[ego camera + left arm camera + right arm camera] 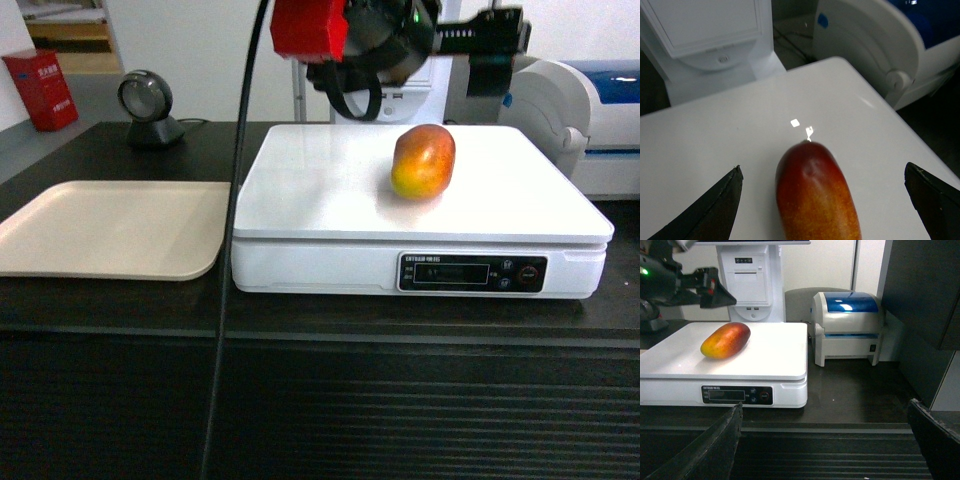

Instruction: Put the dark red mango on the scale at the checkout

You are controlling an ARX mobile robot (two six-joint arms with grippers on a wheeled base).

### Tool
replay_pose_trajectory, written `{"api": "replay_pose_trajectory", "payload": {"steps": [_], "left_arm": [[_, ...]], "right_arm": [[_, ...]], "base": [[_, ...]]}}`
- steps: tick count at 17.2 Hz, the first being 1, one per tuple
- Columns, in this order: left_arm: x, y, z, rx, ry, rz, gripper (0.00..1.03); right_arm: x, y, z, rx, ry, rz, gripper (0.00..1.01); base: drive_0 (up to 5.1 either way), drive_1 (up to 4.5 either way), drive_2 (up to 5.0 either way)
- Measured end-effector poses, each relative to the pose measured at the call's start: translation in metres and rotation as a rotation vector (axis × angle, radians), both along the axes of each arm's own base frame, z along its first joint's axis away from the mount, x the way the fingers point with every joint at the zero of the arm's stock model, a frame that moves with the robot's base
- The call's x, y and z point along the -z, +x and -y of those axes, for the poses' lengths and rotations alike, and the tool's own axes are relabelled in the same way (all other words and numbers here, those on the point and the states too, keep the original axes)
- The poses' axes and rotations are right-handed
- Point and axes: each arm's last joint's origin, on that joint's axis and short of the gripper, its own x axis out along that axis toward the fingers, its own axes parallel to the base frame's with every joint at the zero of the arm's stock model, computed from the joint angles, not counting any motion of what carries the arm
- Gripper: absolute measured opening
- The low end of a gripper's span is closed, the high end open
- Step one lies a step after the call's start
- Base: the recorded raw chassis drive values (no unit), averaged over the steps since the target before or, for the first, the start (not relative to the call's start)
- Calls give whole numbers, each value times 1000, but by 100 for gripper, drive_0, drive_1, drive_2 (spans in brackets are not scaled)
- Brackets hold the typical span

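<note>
The dark red mango [423, 160] lies on its side on the white platform of the scale [320, 190], near the middle, free of any grip. My left gripper [490, 45] hovers above and in front of it, open; in the left wrist view its dark fingers flank the mango [815, 200] with wide gaps on both sides. The right wrist view shows the mango [726, 340] on the scale [775, 355], which stands on the dark checkout [855, 390]. My right gripper [825, 404] is open and empty, low in front of the counter's ribbed panel.
A beige tray [110, 228] lies left of the scale. A black scanner [147, 105] and a red box [42, 88] stand at the back left. A white-and-blue printer [847, 325] sits right of the scale. A black cable [230, 250] hangs down across the scale's left edge.
</note>
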Motion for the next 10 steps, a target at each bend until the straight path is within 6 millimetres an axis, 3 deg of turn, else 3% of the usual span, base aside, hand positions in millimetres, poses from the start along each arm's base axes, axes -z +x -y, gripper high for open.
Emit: {"api": "replay_pose_trajectory", "payload": {"steps": [2,4,10], "left_arm": [[-30,-18,-17,-10,-46,77,98],[-46,-34,-40,-35,-73,127,98],[-55,-86,-174,-293,-66,192,98]], "right_arm": [[0,0,0,0,0,0,98],[0,0,0,0,0,0,98],[0,0,0,0,0,0,98]], "base": [[0,0,0],[0,0,0],[0,0,0]]}}
